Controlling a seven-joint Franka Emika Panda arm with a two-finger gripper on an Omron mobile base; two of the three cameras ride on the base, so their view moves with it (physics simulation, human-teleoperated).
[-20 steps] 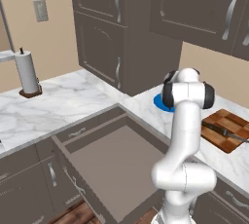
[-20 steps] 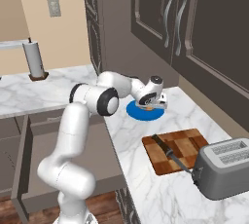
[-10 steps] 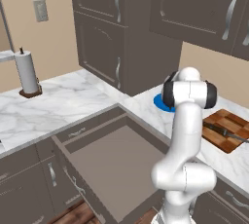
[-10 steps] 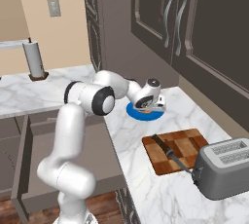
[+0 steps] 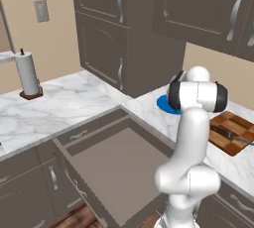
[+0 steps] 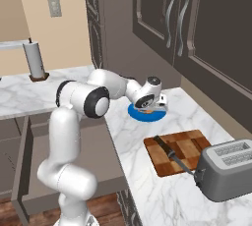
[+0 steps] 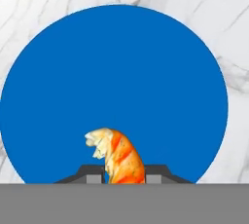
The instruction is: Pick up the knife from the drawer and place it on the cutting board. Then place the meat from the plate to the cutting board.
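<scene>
A: How much room is there around the end effector (image 7: pixel 125 178)?

B: It sits low over the plate (image 7: pixel 116 67), closed on the meat (image 7: pixel 119 157). In the hand view the meat rises between the finger tips at 6 o'clock, with bare blue plate all round it and marble surface (image 7: pixel 223 33) past the rim from 12 to 3 o'clock.

A: And the containers?

B: In the left base view the drawer (image 5: pixel 114 172) stands pulled out, its flat grey-brown floor bare. In the right base view the knife (image 6: pixel 172 155) lies on the cutting board (image 6: pixel 184 149), which lies at 4 o'clock from the plate, apart from it. A toaster (image 6: pixel 226 168) is just beside the board.

A: Shapes and textures?

B: The plate is a smooth round disc, the board checkered wood, and the meat an orange striped crescent.
</scene>
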